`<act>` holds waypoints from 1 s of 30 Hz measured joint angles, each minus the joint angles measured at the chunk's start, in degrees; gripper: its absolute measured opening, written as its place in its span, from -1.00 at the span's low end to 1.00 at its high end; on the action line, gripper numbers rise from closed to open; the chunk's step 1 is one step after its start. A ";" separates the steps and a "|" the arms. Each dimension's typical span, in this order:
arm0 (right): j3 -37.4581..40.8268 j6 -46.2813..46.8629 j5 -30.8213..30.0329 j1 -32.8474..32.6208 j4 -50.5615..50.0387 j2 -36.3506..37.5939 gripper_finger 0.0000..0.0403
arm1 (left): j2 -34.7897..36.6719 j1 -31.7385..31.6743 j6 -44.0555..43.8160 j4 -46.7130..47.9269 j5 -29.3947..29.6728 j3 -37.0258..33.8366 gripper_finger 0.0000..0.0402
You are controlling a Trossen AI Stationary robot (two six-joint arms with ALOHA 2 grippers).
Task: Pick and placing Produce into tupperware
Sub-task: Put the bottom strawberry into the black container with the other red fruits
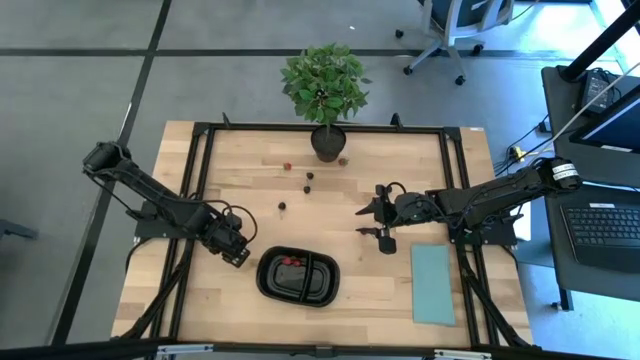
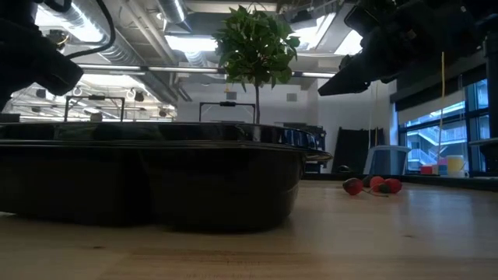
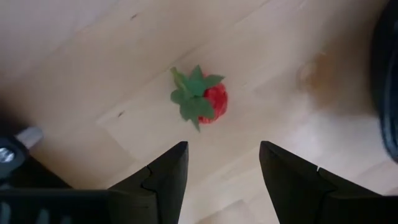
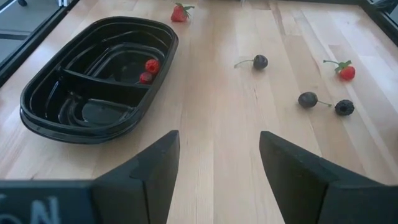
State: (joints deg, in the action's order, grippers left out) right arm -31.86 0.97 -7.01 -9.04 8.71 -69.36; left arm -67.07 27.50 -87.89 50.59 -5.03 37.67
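The left gripper (image 3: pixel 221 163) hangs with its jaws apart and empty just above a strawberry (image 3: pixel 205 102) lying beside the tray's (image 1: pixel 268 283) left end, seemingly lined up to drop and pinch it. The tray already holds two red pieces (image 4: pixel 148 70) in its left compartment. The right gripper (image 4: pixel 214 163), also spread and empty, waits to the tray's upper right, facing cherries (image 4: pixel 260 61) scattered beyond the tray toward the plant (image 1: pixel 324 82).
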 joint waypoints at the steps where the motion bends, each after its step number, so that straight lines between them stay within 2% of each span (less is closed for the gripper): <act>1: 0.00 0.00 0.00 0.00 -0.02 0.00 0.11 | 0.00 -0.28 0.88 0.30 0.13 0.00 -0.05; 6: 0.00 0.12 0.00 0.02 -0.02 0.00 0.11 | 0.00 -1.88 6.72 0.13 4.20 0.00 -0.05; 12: 0.00 0.28 0.00 0.02 -0.01 0.00 0.11 | 0.00 -4.17 7.49 -0.12 -0.21 0.00 -0.03; 15: 0.00 0.26 0.00 0.01 0.00 0.00 0.11 | 0.00 -4.25 7.94 -0.13 -0.64 0.00 0.08; 23: 0.00 0.24 0.00 0.02 -0.27 0.00 0.11 | -0.07 -4.25 8.65 -0.24 -0.62 0.00 0.56; 30: 0.02 0.24 0.00 0.02 -0.79 0.00 0.11 | -0.07 -4.23 8.33 -0.54 1.36 0.00 0.64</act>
State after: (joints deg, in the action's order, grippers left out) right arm -31.83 1.21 -7.01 -9.02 7.92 -69.36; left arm -67.13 23.27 -79.56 50.05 -3.68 37.67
